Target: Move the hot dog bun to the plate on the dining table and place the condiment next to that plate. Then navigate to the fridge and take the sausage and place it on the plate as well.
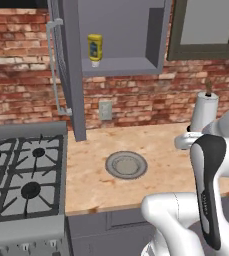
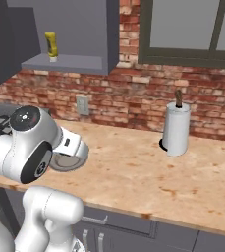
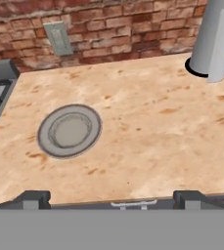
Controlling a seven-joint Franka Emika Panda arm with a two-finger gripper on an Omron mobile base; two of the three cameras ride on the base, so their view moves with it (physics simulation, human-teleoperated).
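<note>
The condiment [image 1: 95,48] [image 2: 51,46], a small yellow squeeze bottle with a dark label, stands cap-down on the shelf of an open grey wall cabinet [image 1: 121,65] above the wood counter. My gripper [image 3: 112,199] hovers over the counter's front edge, well below the bottle. It is open, its two dark fingertips [image 3: 35,198] are wide apart, and nothing is between them. The hot dog bun, plate, dining table, fridge and sausage are out of view.
A small grey dish with a ringed rim [image 1: 126,165] [image 3: 70,130] lies on the counter. The gas stove [image 1: 21,175] adjoins on the left. A paper towel roll [image 1: 204,112] [image 2: 176,129] stands at the back right. The cabinet door [image 1: 70,70] hangs open.
</note>
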